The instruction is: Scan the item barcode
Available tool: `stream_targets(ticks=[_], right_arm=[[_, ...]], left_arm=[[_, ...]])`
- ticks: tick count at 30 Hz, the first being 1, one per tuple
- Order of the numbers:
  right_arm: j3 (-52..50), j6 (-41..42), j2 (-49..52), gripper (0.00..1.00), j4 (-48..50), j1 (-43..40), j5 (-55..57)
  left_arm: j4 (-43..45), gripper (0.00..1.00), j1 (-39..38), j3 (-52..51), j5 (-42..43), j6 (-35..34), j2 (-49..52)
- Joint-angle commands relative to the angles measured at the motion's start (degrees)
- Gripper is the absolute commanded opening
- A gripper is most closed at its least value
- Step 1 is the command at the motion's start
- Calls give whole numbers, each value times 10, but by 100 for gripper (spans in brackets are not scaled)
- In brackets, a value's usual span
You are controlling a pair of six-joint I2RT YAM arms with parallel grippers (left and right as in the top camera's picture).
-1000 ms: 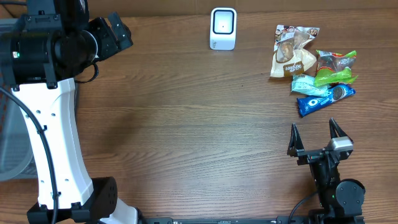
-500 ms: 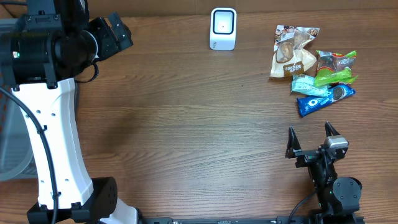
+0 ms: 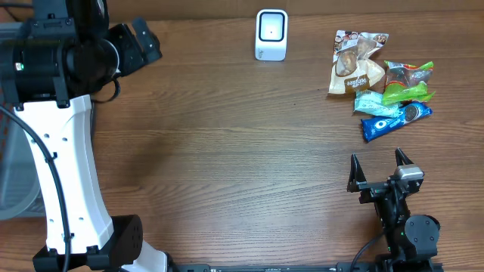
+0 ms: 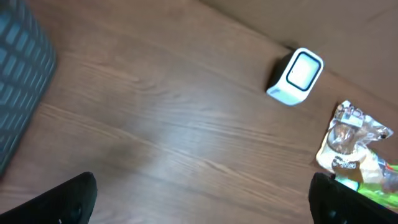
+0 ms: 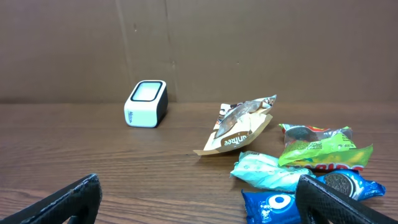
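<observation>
The white barcode scanner [image 3: 271, 34] stands upright at the back middle of the table, also seen as the scanner [image 4: 296, 76] and the scanner [image 5: 146, 103]. Several snack packets lie at the back right: a brown-and-clear packet [image 3: 357, 62], a green one [image 3: 408, 81], a teal one [image 3: 374, 102] and a blue Oreo packet [image 3: 395, 119]. My right gripper [image 3: 378, 162] is open and empty near the front edge, pointing at the packets, with the Oreo packet [image 5: 292, 205] just ahead of it. My left gripper [image 3: 144, 41] is raised at the back left, open and empty.
A grey ribbed bin [image 4: 18, 93] stands on the table's left side. The left arm's white column [image 3: 68, 166] rises along the left side. Brown cardboard [image 5: 249, 43] backs the table behind the scanner.
The right gripper has shifted slightly left and toward the front edge, then stayed still. The left arm and the packets have not moved.
</observation>
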Motion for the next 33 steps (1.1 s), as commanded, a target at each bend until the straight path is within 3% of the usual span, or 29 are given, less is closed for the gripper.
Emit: stream_targets(ticks=[1, 7, 11, 20, 25, 33], right_arm=[[-6, 2, -5, 100, 3, 1, 3], [-6, 2, -5, 100, 3, 1, 3], [-6, 2, -5, 100, 4, 1, 3], [-6, 2, -5, 100, 3, 1, 3], [-6, 2, -5, 100, 3, 1, 3], [-6, 2, -5, 100, 3, 1, 3]], left_arm=[[-9, 100, 0, 0, -3, 2, 0], [-6, 100, -9, -19, -9, 5, -10], [126, 100, -39, -116, -14, 111, -78], [457, 100, -47, -557, -17, 198, -350], [667, 99, -33, -885, -16, 226, -549], [895, 100, -34, -1177, -17, 281, -720]])
